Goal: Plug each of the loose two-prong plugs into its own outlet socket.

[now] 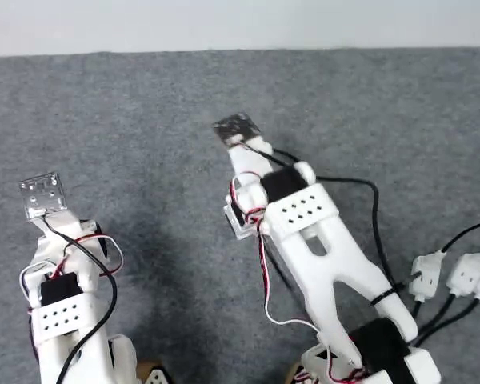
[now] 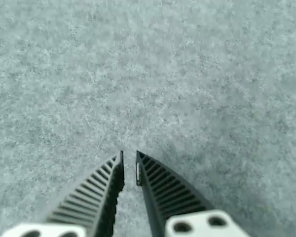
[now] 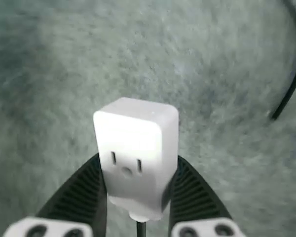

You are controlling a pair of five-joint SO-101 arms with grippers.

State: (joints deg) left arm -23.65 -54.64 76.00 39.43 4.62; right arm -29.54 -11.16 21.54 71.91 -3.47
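My right gripper [image 3: 138,165] is shut on a white outlet socket block [image 3: 136,138], its two slots and ground hole facing the wrist camera. The block's black cable [image 1: 374,200] trails back toward the table's near edge. In the high view this gripper [image 1: 238,132] hovers over the grey mat near the middle. My left gripper [image 2: 129,158] is shut, with only a sliver between its ribbed black fingers [image 2: 106,187] and nothing in them. It sits at the left [image 1: 40,196]. White plug pieces [image 1: 426,274] [image 1: 469,272] lie at the right edge on black cords.
A grey felt mat [image 1: 144,120] covers the table, with a pale wall strip along the far edge. The black cable [image 3: 293,74] loops on the mat beyond the held socket. Cords [image 1: 440,316] run from the plug cluster toward the right arm's base.
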